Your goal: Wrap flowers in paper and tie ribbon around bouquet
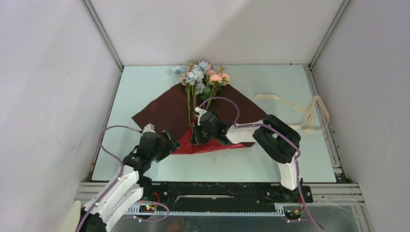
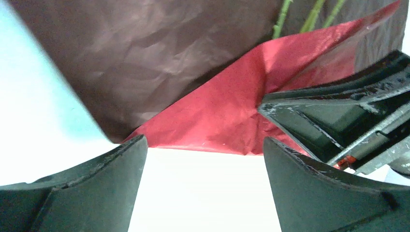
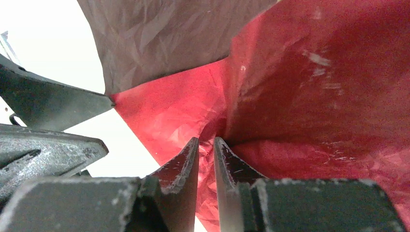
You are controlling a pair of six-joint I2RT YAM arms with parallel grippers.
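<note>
The paper lies dark maroon face up, its near edge folded over into a red flap. The flowers lie along its middle, pink and pale blue heads at the far edge, green stems running toward me. My right gripper sits on the flap; in the right wrist view its jaws are nearly together with crumpled red paper pinched between them. My left gripper stands open just left of the flap, with the flap's edge showing between its fingertips. The cream ribbon lies curled at the right.
Both grippers are close together at the flap's left end; the right gripper's fingers show at the right of the left wrist view. White enclosure walls and metal frame posts surround the pale table.
</note>
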